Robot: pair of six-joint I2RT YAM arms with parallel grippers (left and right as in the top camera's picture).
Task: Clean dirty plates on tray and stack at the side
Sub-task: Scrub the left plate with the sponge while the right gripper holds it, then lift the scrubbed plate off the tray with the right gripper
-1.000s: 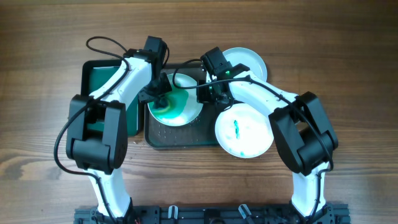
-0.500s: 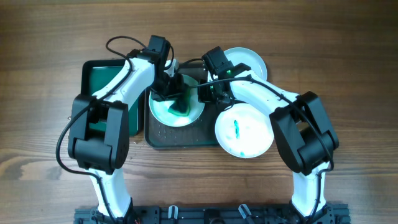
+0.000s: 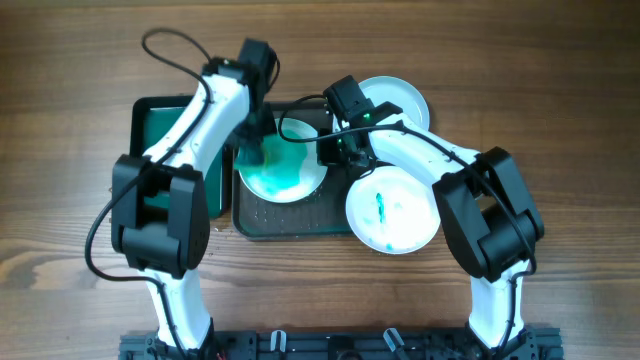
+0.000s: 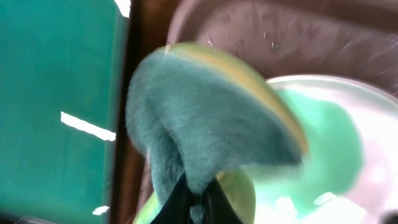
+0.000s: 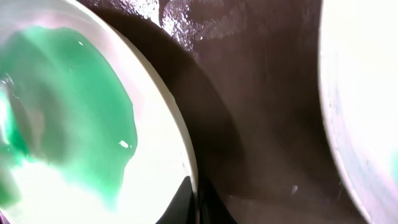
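Observation:
A white plate (image 3: 292, 172) smeared teal-green lies on the left part of the dark tray (image 3: 300, 222). My left gripper (image 3: 254, 150) is shut on a green-and-yellow sponge (image 4: 205, 118) and holds it just above the plate's left side. My right gripper (image 3: 328, 152) is shut on that plate's right rim (image 5: 189, 155). A second white plate (image 3: 392, 210) with a small teal streak overlaps the tray's right edge. The pale blue plate (image 3: 400, 98) lies on the dark tray's back right corner, behind the right arm.
A smaller bright green tray (image 3: 160, 130) lies just left of the dark tray, partly under my left arm; it also shows in the left wrist view (image 4: 56, 93). Bare wooden table (image 3: 560, 120) surrounds everything.
My left gripper has swept the sponge from the plate's middle-right back to its left side, spreading the teal smear. The right gripper has kept its hold on the rim.

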